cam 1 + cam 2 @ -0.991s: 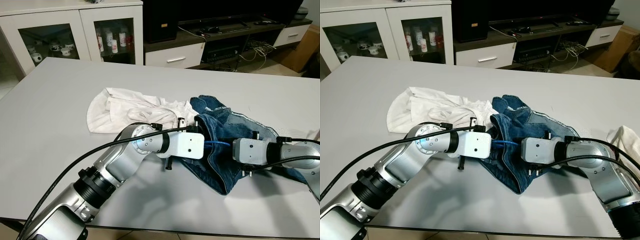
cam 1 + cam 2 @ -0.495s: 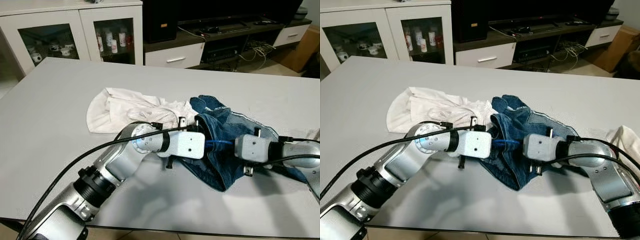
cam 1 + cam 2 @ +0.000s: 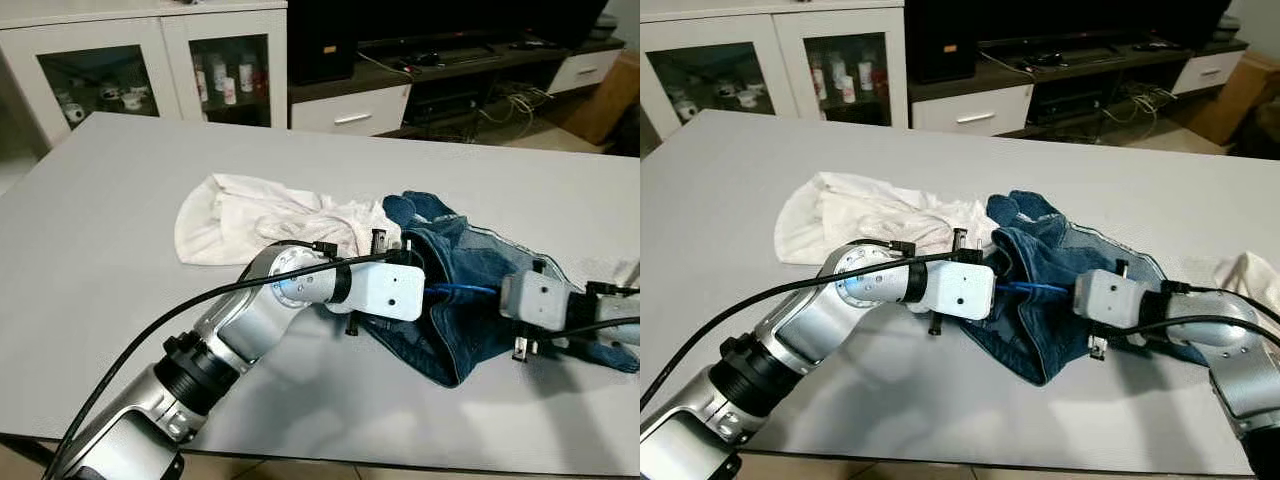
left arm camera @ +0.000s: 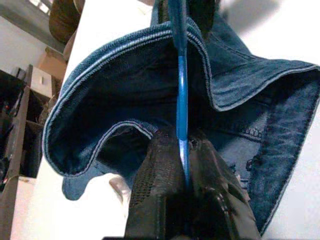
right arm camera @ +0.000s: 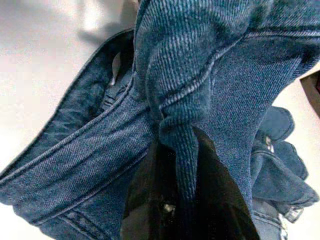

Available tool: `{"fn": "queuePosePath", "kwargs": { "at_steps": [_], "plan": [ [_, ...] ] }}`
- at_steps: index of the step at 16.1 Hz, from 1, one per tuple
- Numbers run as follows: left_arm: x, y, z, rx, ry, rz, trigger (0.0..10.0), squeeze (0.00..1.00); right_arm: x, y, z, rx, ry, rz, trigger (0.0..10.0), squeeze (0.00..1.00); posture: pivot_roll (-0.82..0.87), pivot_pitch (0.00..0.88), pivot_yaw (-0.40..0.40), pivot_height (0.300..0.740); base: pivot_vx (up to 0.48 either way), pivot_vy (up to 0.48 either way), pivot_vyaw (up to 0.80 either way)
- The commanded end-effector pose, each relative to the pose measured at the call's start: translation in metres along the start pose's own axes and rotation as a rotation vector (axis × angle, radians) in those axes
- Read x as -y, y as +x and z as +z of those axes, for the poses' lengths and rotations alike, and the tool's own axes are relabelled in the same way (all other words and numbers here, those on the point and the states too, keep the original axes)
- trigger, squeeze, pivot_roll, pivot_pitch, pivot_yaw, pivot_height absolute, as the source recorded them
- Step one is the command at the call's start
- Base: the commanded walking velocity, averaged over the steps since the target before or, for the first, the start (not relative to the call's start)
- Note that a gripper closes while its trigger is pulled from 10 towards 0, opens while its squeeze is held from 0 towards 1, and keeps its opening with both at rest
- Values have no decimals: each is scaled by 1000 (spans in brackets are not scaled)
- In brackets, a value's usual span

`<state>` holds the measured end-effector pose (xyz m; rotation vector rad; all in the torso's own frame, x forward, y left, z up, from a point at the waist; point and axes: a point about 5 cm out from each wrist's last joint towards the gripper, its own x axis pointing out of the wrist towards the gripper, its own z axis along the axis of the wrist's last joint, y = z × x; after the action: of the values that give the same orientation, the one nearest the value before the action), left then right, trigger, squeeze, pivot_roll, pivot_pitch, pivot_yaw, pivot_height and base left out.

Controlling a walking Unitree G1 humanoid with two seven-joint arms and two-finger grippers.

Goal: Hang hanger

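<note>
Both arms are down low over the table and working into the jeans. The left gripper has its fingers pinched tight on a thin blue hanger, and that blue bar runs straight ahead into the open mouth of the denim. It is held level and end-on, and that looks deliberate: the bar can slide inside the waistband rather than snag on it.

The right gripper is clamped on a thick fold of denim, seam standing up between its fingers. My read is that it is pulling the cloth to the right, keeping the opening stretched so the hanger has somewhere to go.

In the head views the blue bar bridges the gap between the two wrists, just above the table, with the jeans bunched around it. The left arm reaches in from the near left, elbow bent, forearm swung across towards the right. The right forearm lies flat along the near right edge, pointing back to the left.

A crumpled white shirt lies just left of the jeans, touching them, untouched by either gripper. Beyond the table stand a glass cabinet and a TV unit.

Hanging is still some way off, I'd say; the hanger is only being threaded.
</note>
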<state>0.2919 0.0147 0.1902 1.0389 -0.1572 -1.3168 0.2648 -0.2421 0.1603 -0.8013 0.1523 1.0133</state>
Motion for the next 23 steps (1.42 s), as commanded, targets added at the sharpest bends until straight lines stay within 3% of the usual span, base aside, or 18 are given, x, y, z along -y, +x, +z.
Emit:
{"fn": "queuePosePath", "kwargs": {
  "at_steps": [1,4,5,6,12,13,14,17,19,22,23],
  "plan": [
    [-9,-6,8,31,50,42,10000,0,4,-15,-14,-68,51,-36,0,0,-33,37,-53,740,0,0,0],
    [-12,-11,3,27,70,46,10000,0,4,-17,-15,-64,59,-44,0,0,-34,36,-53,740,0,0,0],
    [-12,-15,0,39,38,45,10000,247,4,-17,-15,-62,59,-45,0,0,-35,36,-53,740,0,0,0],
    [-11,-17,-1,57,3,26,10000,1000,4,-16,-14,-55,59,-49,0,0,-37,36,-52,740,0,0,0],
    [-6,-31,-6,86,97,-22,10000,1000,4,-16,-17,-64,65,-59,0,0,-34,39,-54,740,0,0,0],
    [-9,-34,-11,62,119,-1,10000,412,3,-16,-18,-69,68,-61,0,0,-34,38,-53,740,0,0,0],
    [-11,-40,-18,46,112,2,10000,0,3,-19,-21,-81,68,-62,0,0,-35,39,-53,740,0,0,0],
    [-18,-70,-39,13,19,58,10000,0,5,-37,-29,-137,72,-97,0,0,-45,43,-51,740,0,0,0],
    [-10,-76,-46,8,-51,41,10000,0,7,-45,-32,-146,90,-130,0,0,-51,45,-49,740,0,0,0],
    [9,-76,-49,95,-259,-12,10000,0,10,-55,-30,-112,127,-186,0,0,-57,45,-37,740,0,0,0],
    [17,-71,-52,139,-391,-38,10000,0,10,-56,-27,-77,139,-205,0,0,-57,43,-31,740,0,0,0]
  ]
}}
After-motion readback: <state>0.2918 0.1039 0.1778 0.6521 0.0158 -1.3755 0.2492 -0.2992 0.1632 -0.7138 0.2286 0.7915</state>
